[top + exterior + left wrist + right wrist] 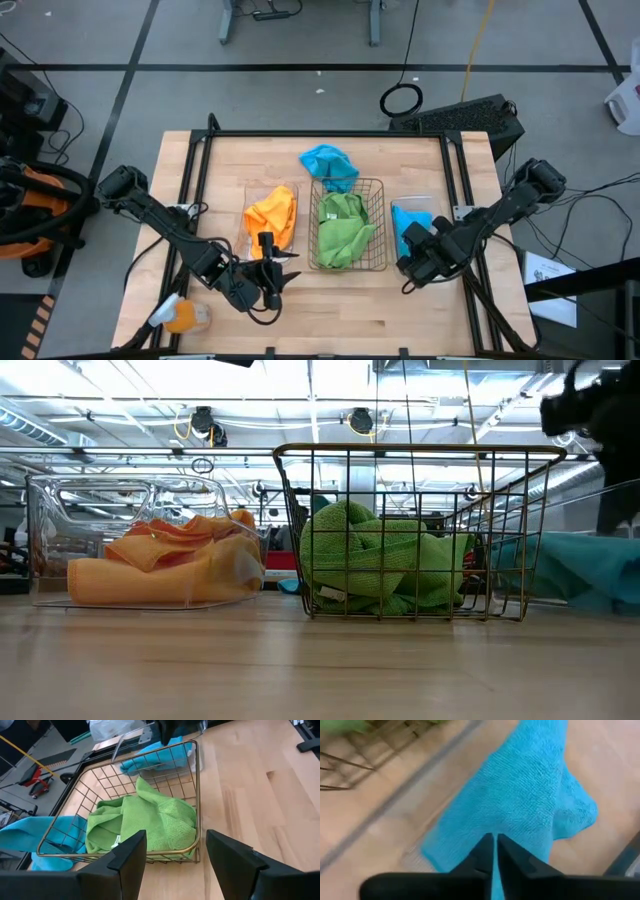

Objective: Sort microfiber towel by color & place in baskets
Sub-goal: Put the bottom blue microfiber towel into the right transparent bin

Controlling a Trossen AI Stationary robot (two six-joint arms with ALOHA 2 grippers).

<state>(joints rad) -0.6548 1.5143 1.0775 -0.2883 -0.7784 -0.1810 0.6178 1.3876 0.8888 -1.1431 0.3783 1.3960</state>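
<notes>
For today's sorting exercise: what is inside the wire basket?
Green towels fill the wire basket. They lie bunched together, so whatever is beneath them, and the exact number, is covered.

Bright green towels (343, 230) fill the brass-coloured wire basket (381, 222). Left of that basket, orange-yellow towels (272, 215) sit in clear plastic. Sky-blue towels lie behind it (330, 165) and to its right (409, 222). The surface (330, 310) is pale wood.
</notes>
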